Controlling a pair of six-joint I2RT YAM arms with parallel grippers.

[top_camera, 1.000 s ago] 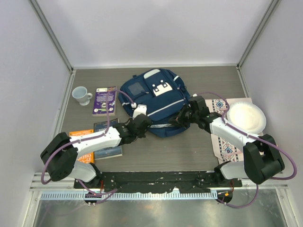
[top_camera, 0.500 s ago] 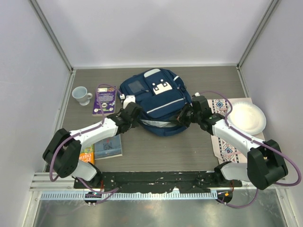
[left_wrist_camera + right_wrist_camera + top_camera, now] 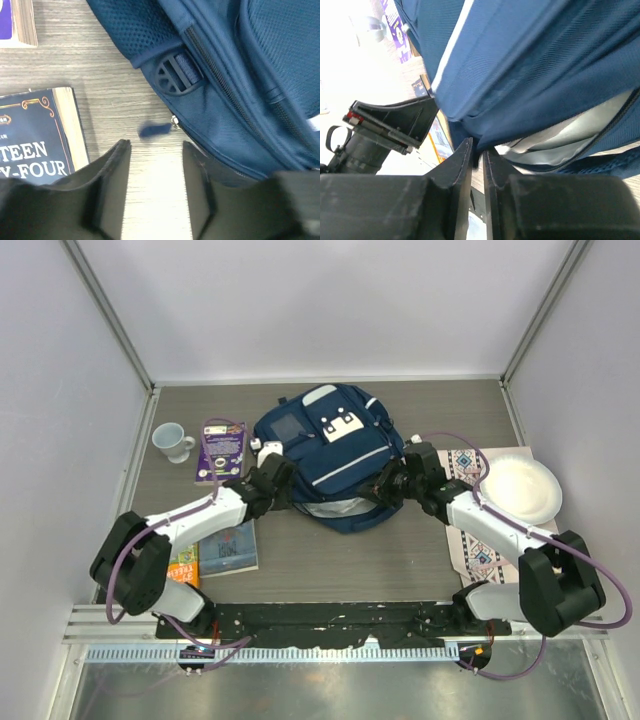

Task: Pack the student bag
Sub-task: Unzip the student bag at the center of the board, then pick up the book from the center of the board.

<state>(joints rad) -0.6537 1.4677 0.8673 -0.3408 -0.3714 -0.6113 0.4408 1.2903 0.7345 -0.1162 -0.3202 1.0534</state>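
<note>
The student bag is a navy backpack lying flat mid-table, its near edge unzipped so that grey lining shows. My left gripper sits at the bag's left near corner. Its jaws are open with only bare table between them, and a blue zipper pull lies loose just ahead of the fingertips. My right gripper is at the bag's right near corner, just starting to open at the edge of the bag's upper flap.
A white cup and a purple book lie left of the bag. A dark blue book and an orange one sit near the left arm. At the right, a white plate rests on a patterned mat.
My left gripper travelled left along the bag's near edge, then opened and let go of the zipper pull. The bag's opening has widened. The right gripper has begun to open.
</note>
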